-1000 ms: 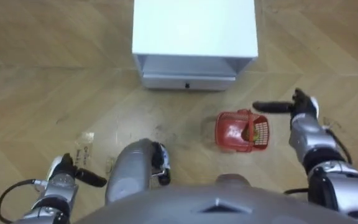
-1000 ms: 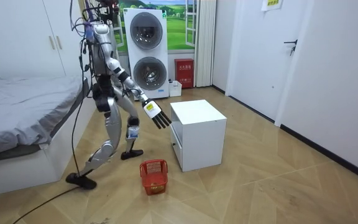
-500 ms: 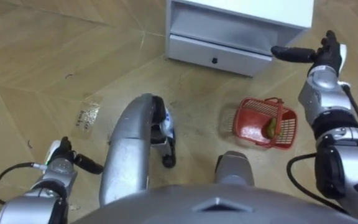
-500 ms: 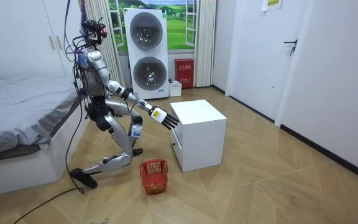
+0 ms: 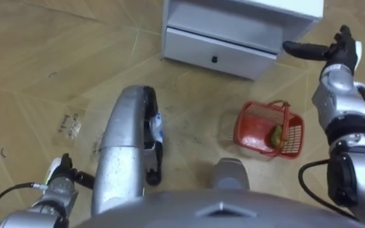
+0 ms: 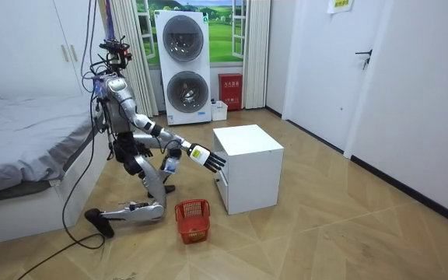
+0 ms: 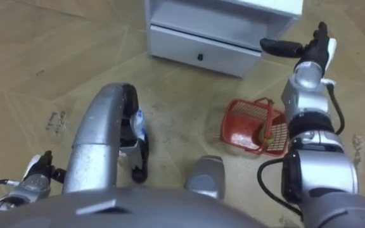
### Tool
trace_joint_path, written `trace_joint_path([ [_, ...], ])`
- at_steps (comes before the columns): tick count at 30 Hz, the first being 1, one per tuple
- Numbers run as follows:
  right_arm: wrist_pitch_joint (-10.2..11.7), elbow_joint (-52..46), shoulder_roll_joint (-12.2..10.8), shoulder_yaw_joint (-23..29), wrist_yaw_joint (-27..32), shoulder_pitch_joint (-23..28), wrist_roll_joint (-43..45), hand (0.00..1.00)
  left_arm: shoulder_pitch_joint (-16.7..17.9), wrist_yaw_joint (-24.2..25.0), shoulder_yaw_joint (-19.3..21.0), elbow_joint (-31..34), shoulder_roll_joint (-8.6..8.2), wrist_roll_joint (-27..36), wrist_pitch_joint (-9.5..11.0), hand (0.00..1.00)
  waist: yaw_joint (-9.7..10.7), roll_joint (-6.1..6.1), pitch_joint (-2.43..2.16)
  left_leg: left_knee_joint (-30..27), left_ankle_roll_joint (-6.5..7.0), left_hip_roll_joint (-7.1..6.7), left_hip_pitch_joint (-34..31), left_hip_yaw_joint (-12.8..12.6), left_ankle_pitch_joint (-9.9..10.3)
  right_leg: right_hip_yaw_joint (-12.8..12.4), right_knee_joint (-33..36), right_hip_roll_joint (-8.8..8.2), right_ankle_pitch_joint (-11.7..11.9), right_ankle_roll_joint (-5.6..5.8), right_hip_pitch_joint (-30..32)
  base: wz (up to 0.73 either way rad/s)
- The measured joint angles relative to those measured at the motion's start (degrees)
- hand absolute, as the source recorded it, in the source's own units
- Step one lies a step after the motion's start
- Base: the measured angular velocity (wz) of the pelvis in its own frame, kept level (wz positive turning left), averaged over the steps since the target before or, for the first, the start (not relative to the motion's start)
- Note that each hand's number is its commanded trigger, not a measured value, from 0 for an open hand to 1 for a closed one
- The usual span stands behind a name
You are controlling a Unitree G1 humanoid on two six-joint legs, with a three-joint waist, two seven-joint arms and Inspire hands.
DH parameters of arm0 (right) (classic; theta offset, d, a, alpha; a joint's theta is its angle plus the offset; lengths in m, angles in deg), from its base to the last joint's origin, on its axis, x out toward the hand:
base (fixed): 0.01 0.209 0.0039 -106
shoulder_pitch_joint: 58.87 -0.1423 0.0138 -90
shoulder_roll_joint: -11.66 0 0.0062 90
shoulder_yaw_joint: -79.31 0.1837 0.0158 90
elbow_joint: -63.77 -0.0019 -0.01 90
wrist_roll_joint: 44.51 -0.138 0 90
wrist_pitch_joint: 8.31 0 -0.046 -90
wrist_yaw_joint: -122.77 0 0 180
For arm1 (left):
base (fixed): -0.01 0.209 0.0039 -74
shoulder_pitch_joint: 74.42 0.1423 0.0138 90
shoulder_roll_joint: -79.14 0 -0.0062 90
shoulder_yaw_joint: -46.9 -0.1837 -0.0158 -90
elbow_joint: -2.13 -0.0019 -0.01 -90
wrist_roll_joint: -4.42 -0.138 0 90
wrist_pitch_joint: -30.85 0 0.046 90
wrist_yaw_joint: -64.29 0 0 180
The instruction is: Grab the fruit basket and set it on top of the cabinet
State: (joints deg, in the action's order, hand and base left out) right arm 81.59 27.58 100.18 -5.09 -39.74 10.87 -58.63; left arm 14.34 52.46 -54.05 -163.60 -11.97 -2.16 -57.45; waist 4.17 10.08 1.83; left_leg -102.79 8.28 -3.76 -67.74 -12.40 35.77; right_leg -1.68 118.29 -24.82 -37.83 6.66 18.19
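— Red plastic basket (image 5: pixel 269 129) sits on the wooden floor (image 5: pixel 30 76), just beside the white cabinet (image 5: pixel 233 38), with something yellowish inside, probably fruit.
— What's changed?
— The robot has sunk from standing to a low kneel, so the basket now looks reachable. Its right hand (image 5: pixel 334 50) hangs above, fingers straight, empty. Its left hand (image 5: pixel 62 182) is low at its side; it's open.
— Room?
— The cabinet front crowds the far side. The near side lies free.

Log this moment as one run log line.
posture: kneeling by white cabinet | fruit basket: on floor, untouched | right robot hand: open, raised near cabinet | left robot hand: low at side
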Motion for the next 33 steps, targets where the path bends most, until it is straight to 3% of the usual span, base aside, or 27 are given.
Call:
trace_joint_path([
  [6, 0.00, 2.92, 0.49, -1.21, -0.18, 0.09, 0.92, 0.00, 1.51, 1.05, -2.82, 0.12, -0.59, -0.39, 0.05, 0.00, 0.40, -0.43, 0.20, -0.68, -3.02, -0.02, -2.21, -0.14, -0.96, -2.45, 3.41, 0.56, -2.50, -1.45, 2.13, -0.02],
  [8, 0.06, 3.14, 1.06, -2.60, -0.23, 0.10, 0.76, 0.00, 3.09, 1.51, -3.01, 0.48, -0.59, 0.27, 0.14, 0.00, 0.39, -0.76, 0.12, -2.81, -3.95, -0.06, -3.57, 0.75, -1.47, -3.66, 5.22, 1.74, -3.84, -2.09, 1.89, -0.21],
  [9, 0.17, 3.10, 1.89, -3.44, -0.32, -0.08, 0.80, 0.00, 3.48, 1.59, -3.36, 0.43, -1.19, 0.33, -0.04, 0.00, 0.29, -2.02, 0.37, -5.35, -5.18, 0.30, -5.14, 2.42, -2.17, -4.17, 6.95, 3.40, -4.20, -2.50, 1.95, -0.33],
  [10, 0.22, 3.10, 2.50, -4.00, -0.30, -0.24, 0.70, 0.00, 3.76, 2.28, -3.80, 0.35, -2.22, 0.53, 0.38, 0.00, 0.09, -3.28, 0.88, -5.67, -6.62, -0.69, -6.49, 3.73, -3.01, -4.61, 7.04, 4.76, -4.41, -2.39, 2.65, -0.27],
  [15, 0.23, 3.15, 2.21, -4.47, 0.05, 0.28, 0.69, 0.00, 2.87, 3.00, -4.58, 0.36, -2.38, 1.46, 1.55, 0.00, 0.69, -3.44, 0.64, -4.11, -8.19, -1.81, -7.97, 5.08, -3.83, -5.77, 7.67, 4.97, -4.48, -2.27, 5.65, -0.03],
  [20, 0.30, 3.13, 2.23, -5.99, -0.23, 0.21, 0.64, 0.00, 2.82, 4.36, -5.11, 0.39, -2.38, 1.57, 2.31, 0.00, 0.56, -2.89, 0.61, -4.54, -8.55, -2.12, -8.16, 6.33, -4.02, -5.90, 7.64, 5.83, -4.48, -2.26, 5.69, -0.03],
  [24, 0.31, 3.21, 2.56, -5.95, -1.93, 0.21, 0.62, 0.00, 2.76, 4.89, -5.13, 0.43, -2.40, 1.46, 2.45, 0.00, 0.57, -3.01, 0.58, -3.99, -8.55, -3.03, -8.64, 6.34, -4.02, -5.94, 8.08, 5.14, -4.52, -2.20, 6.71, 0.05],
  [33, 0.21, 5.08, 2.65, -6.05, -4.72, 0.20, 0.71, 0.00, 2.77, 5.18, -6.25, 0.38, -2.92, 1.52, 2.39, 0.00, 0.14, -5.05, 0.60, -2.67, -8.57, -3.07, -9.15, 5.39, -4.00, -6.05, 9.14, 4.31, -4.66, -1.99, 7.99, 0.05],
])
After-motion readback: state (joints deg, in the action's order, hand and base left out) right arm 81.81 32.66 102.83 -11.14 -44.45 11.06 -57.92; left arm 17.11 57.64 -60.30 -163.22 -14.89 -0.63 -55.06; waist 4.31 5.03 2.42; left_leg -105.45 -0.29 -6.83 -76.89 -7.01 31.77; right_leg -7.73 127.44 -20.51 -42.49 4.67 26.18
